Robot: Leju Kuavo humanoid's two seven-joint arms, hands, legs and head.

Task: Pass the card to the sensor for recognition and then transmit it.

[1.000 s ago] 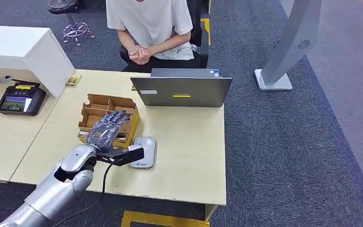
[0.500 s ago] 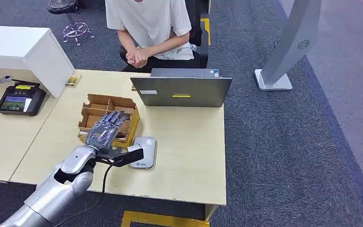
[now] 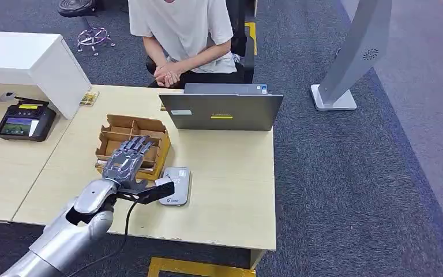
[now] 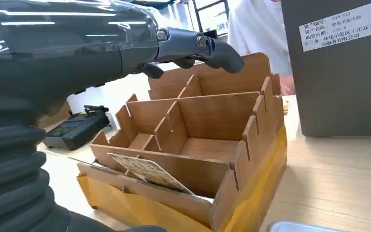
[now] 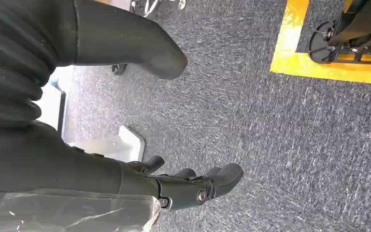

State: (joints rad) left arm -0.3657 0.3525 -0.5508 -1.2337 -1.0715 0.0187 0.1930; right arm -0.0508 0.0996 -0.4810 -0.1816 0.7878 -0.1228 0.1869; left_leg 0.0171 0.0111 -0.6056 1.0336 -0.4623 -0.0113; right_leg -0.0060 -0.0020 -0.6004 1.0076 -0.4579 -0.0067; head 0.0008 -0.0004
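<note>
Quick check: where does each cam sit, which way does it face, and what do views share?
Head view: high on the body, facing forward and down at the light wooden table; silver left arm and left hand show.
Left wrist view: behind the left hand, facing the brown divided cardboard box holding a patterned card.
Right wrist view: on the hanging arm, facing grey carpet; right hand shows.
Shared: head and left wrist views both show the box.
</note>
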